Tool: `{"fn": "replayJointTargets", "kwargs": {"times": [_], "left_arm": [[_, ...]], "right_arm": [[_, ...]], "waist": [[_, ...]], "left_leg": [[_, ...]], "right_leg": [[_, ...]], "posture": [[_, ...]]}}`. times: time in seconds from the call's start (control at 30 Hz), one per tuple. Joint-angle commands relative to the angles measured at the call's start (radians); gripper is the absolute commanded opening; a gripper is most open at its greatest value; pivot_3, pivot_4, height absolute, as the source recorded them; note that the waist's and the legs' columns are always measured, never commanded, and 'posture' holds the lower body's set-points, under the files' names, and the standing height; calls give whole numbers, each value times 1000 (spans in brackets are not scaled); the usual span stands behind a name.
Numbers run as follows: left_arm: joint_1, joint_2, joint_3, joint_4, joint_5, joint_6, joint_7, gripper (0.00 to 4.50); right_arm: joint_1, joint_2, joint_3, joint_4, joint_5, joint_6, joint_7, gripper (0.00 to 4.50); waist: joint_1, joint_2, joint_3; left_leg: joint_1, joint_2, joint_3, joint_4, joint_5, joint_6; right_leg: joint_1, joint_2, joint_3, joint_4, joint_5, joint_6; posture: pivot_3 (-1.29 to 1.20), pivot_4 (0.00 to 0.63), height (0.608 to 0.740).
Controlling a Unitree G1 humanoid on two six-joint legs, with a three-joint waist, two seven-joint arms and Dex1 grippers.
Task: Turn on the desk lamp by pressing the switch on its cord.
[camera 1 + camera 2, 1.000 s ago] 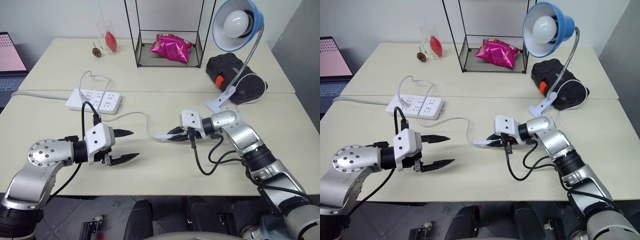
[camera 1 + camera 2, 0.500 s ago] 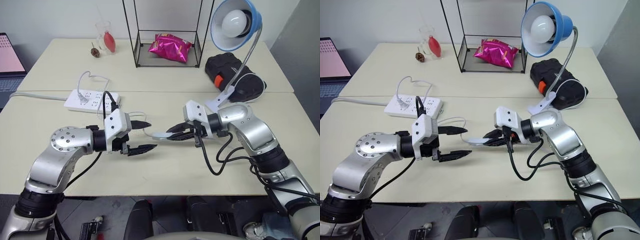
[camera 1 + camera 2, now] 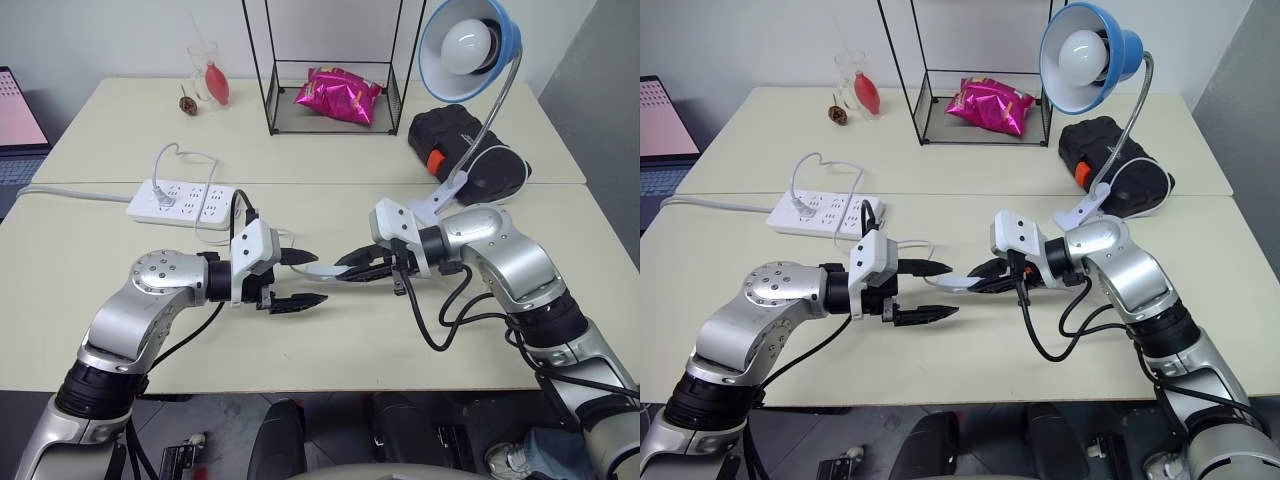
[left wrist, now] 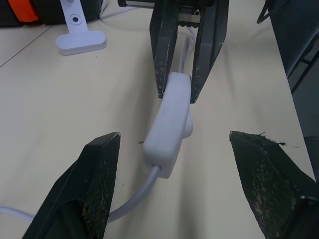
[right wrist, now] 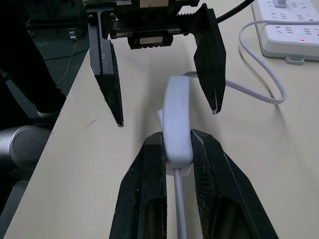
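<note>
Right wrist view shows our right claw (image 5: 178,149) clenched on one end of the switch (image 5: 178,114), holding it just above the counter (image 3: 330,340). Our left claw (image 3: 305,277) faces it from the opposite side, released, one finger on each side of the switch's free end without touching it. The cord (image 3: 912,243) loops back from the switch toward the power strip (image 3: 183,201). At the far right, the desk lamp (image 3: 468,47) stands unlit, its clip base beside a black bag (image 3: 470,150).
</note>
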Motion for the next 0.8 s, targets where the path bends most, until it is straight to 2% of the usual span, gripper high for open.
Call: {"fn": "replayJointTargets", "kwargs": {"times": [0.03,0.1,0.13,0.37,0.53,0.8], "left_arm": [[-26,-18,-5,0,10,-17,5,2679],[-30,-24,-8,9,18,-21,5,2437],[-31,-25,-11,12,24,-24,3,2153],[-34,-26,-21,32,55,-55,1,884],[-41,-37,-17,51,73,-75,7,689],[-37,-46,-19,58,80,-120,-10,684]], "right_arm": [[1,-7,-18,-49,28,2,0,380],[1,-8,-15,-50,28,1,0,380],[2,-8,-14,-51,28,0,0,380],[3,-10,-10,-55,30,-1,1,380],[3,-10,-8,-56,30,-4,5,380],[6,-9,-4,-62,34,-4,11,380]], "waist": [[0,0,0],[0,0,0],[0,0,0],[0,0,0],[0,0,0],[0,0,0]], "left_leg": [[0,0,0,0,0,0],[0,0,0,0,0,0],[0,0,0,0,0,0],[0,0,0,0,0,0],[0,0,0,0,0,0],[0,0,0,0,0,0]], "right_leg": [[0,0,0,0,0,0],[0,0,0,0,0,0],[0,0,0,0,0,0],[0,0,0,0,0,0],[0,0,0,0,0,0],[0,0,0,0,0,0]], "posture": [[0,150,740],[0,150,740],[0,150,740],[0,150,740],[0,150,740],[0,150,740]]}}
